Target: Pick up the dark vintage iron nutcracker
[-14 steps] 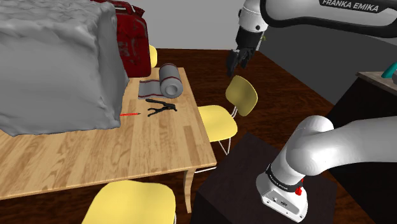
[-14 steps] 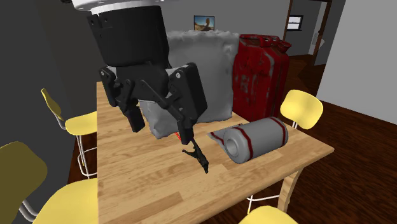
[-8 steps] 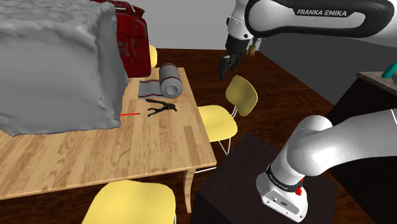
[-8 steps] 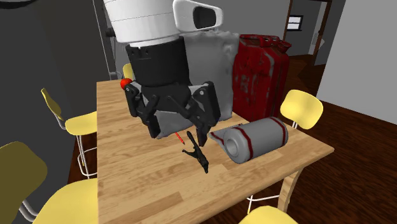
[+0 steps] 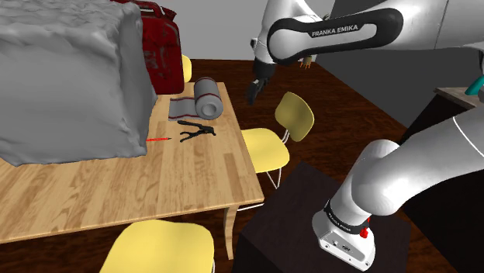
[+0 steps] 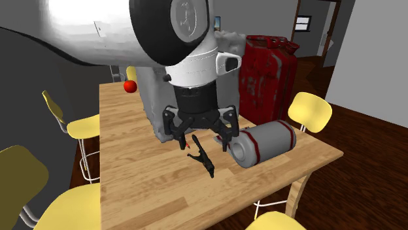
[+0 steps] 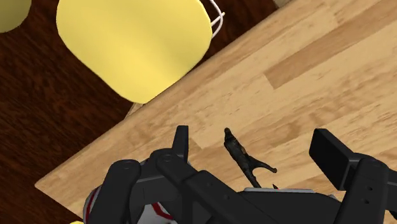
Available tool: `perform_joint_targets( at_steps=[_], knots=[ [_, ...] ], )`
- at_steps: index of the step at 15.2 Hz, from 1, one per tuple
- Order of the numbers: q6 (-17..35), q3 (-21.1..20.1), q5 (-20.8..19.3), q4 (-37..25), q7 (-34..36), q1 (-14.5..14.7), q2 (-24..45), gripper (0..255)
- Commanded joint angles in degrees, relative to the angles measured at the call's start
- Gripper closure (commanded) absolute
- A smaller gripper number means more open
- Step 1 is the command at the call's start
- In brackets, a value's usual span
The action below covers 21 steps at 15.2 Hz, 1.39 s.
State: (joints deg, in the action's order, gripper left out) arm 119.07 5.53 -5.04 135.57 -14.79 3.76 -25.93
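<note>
The dark iron nutcracker (image 5: 194, 130) lies flat on the light wooden worktop (image 5: 155, 182), its two thin handles spread a little apart. It sits near the worktop's edge on the shoulder view's right, towards the far corner. Just beyond it, closer to that corner, lies a grey roll with dark red bands (image 5: 207, 96), a loose end of it spread flat on the wood. A slim red stick (image 5: 159, 139) lies beside the nutcracker, on the side of a large lumpy grey block (image 5: 70, 77) that takes up much of the worktop. Behind the block stands a worn dark red case (image 5: 159, 45), and in the second exterior view a small round red fruit (image 6: 130, 86) rests at the worktop's far edge.

The white arm's black jaws stand open and empty, fingers well apart. In the shoulder view they hang in the air off the worktop's right edge, above a yellow chair (image 5: 267, 143). In the wrist view the nutcracker shows between the two fingers, lower down on the wood and touched by neither.
</note>
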Motion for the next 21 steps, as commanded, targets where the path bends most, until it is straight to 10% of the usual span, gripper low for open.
perform_joint_targets(
  at_steps=[1,21],
  knots=[
    [4.0,0.9,0.6,-0.9,-3.2,1.0,4.4,0],
    [22.1,-1.1,14.4,-24.3,-35.7,5.3,44.4,0]
  ],
)
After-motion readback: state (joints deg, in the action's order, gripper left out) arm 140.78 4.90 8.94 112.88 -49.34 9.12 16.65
